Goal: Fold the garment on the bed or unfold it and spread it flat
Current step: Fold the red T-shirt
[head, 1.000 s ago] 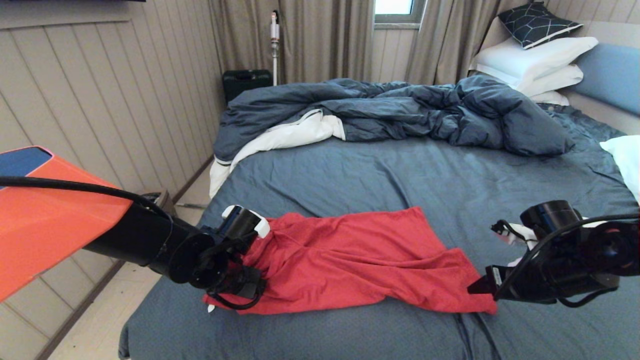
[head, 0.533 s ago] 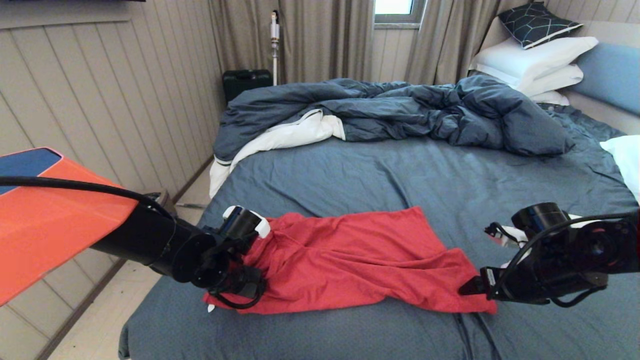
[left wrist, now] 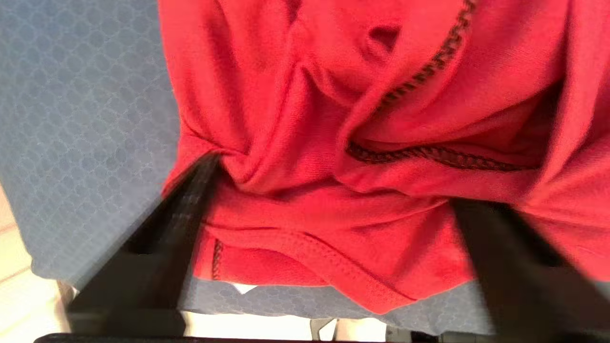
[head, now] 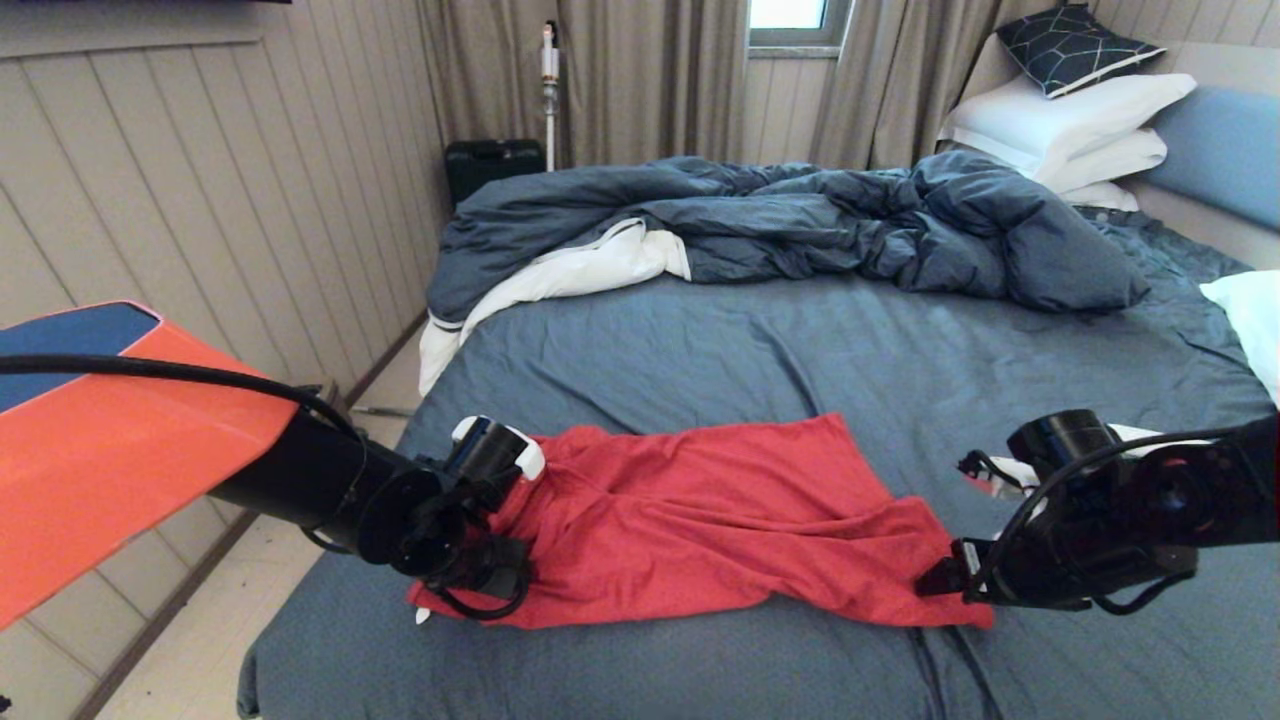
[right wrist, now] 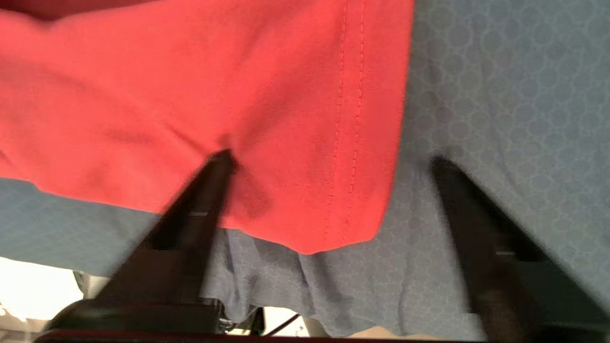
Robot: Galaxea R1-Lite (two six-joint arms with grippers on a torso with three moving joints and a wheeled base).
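Observation:
The red garment point(head: 700, 520) lies crumpled in a long band across the near part of the bed point(head: 800, 350). My left gripper point(head: 500, 572) is down at its left end. In the left wrist view the left gripper point(left wrist: 333, 183) is open, its jaws wide apart on either side of bunched red cloth point(left wrist: 333, 119) with a dark stitched seam. My right gripper point(head: 940, 582) is at the garment's right corner. Seen from the right wrist, the right gripper point(right wrist: 331, 159) is open: one finger point(right wrist: 209, 190) rests on the hemmed corner point(right wrist: 310, 143), the other over bare sheet.
A rumpled dark blue duvet point(head: 800, 220) lies across the far part of the bed, with stacked white pillows point(head: 1070, 130) at the far right. The bed's left edge point(head: 300, 640) drops to the floor by the panelled wall. A black case point(head: 492, 165) stands beyond.
My right gripper has slid left onto the garment's right corner. The left arm has barely shifted, and the garment lies as before.

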